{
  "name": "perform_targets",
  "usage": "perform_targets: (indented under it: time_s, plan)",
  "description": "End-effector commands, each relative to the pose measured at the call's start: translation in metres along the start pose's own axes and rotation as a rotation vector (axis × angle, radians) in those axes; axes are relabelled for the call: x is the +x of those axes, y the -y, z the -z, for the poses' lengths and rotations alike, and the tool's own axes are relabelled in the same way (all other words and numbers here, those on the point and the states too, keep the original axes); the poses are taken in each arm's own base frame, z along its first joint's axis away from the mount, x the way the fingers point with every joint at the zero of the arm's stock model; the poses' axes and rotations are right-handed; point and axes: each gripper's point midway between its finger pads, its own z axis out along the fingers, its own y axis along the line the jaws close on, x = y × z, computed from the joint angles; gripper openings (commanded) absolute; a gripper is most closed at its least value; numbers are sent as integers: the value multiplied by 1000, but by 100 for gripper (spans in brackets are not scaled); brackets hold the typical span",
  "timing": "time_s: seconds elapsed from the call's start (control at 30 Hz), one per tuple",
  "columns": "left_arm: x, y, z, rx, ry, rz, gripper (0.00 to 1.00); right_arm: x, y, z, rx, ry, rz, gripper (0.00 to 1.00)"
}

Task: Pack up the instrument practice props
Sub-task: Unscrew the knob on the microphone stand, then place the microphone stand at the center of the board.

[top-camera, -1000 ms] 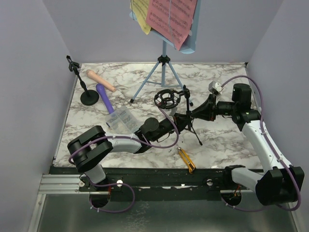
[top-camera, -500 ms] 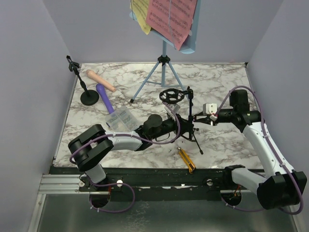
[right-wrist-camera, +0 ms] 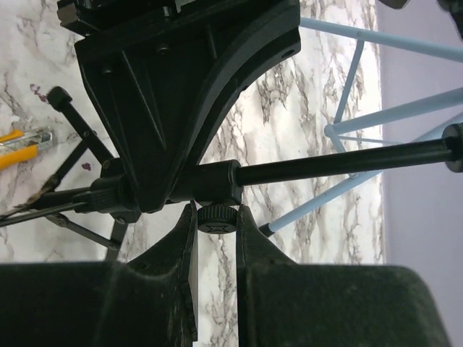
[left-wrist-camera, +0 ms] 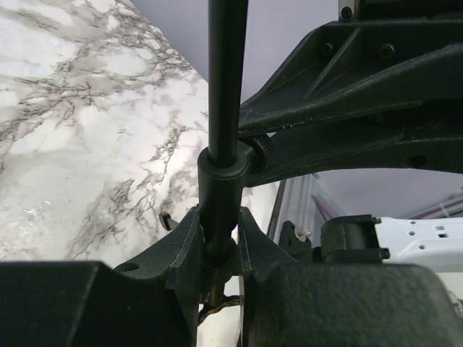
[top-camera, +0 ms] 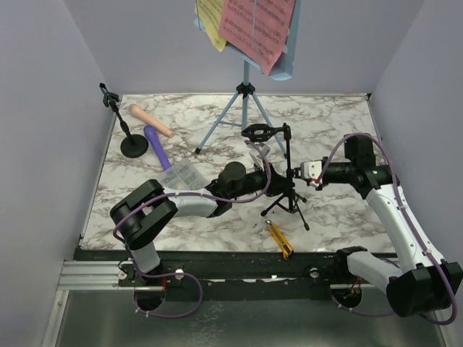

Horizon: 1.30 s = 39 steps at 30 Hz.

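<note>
Mic mount [top-camera: 290, 155] rose upright; left gripper [left-wrist-camera: 218, 235] seemingly clamps.

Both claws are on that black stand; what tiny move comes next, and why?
Probably the right gripper twists the small knob it pinches on the black stand collar, loosening it for folding; the left gripper clamps the pole, bracing it upright.

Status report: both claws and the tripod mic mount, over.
Left claw shut on tripod mic mount pole. Right claw pinching its collar knob. Mount upright. Utility knife lies near its feet.
</note>
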Motion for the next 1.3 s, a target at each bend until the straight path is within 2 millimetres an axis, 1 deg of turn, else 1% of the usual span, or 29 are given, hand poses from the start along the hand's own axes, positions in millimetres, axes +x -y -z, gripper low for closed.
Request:
perform_targets:
  time_s: [0.0,0.3,0.4,0.47,0.5,0.53,0.57,0.63,0.7,0.77,0.87,0.97,1.0,1.03,1.07,1.13,1.2,1.27]
  plan:
    - [-53,67,-6,257,111,49,0,16,-1,7,-8,-113,40,0]
    - [-55,63,-10,297,59,168,0,29,0,15,-4,-209,81,0]
    - [-54,63,-11,308,47,164,0,26,1,15,1,-198,69,0]
    - [-53,59,-11,298,57,140,0,21,-1,13,0,-170,35,0]
    - [-54,58,-10,291,66,127,0,18,-2,12,1,-152,6,2]
    - [-53,56,-9,285,74,105,0,14,-2,11,5,-127,-24,10]
    - [-54,54,-9,277,85,89,0,10,-4,10,7,-108,-55,23]
    - [-54,50,-6,259,101,48,0,1,-4,10,16,-74,-134,44]
    - [-54,48,-4,243,120,-2,0,-8,-3,13,31,-56,-220,62]
    - [-52,49,-1,225,144,-91,0,-19,0,18,56,-38,-322,73]
    - [-48,46,2,175,185,-255,0,-39,4,25,87,4,-451,79]
    - [-39,35,4,82,218,-434,0,-61,6,35,103,71,-536,85]
    - [-34,31,4,50,221,-522,0,-65,5,38,104,91,-548,86]
    - [-30,24,3,11,223,-583,0,-68,4,41,103,108,-569,88]
    - [-28,17,3,-20,228,-633,0,-69,3,44,108,115,-585,91]
    - [-28,2,4,-70,261,-680,0,-66,-4,45,92,121,-613,93]
    - [-32,-11,7,-128,319,-697,0,-63,-13,44,65,121,-633,93]
    - [-33,-19,11,-152,373,-702,0,-60,-23,42,39,115,-655,93]
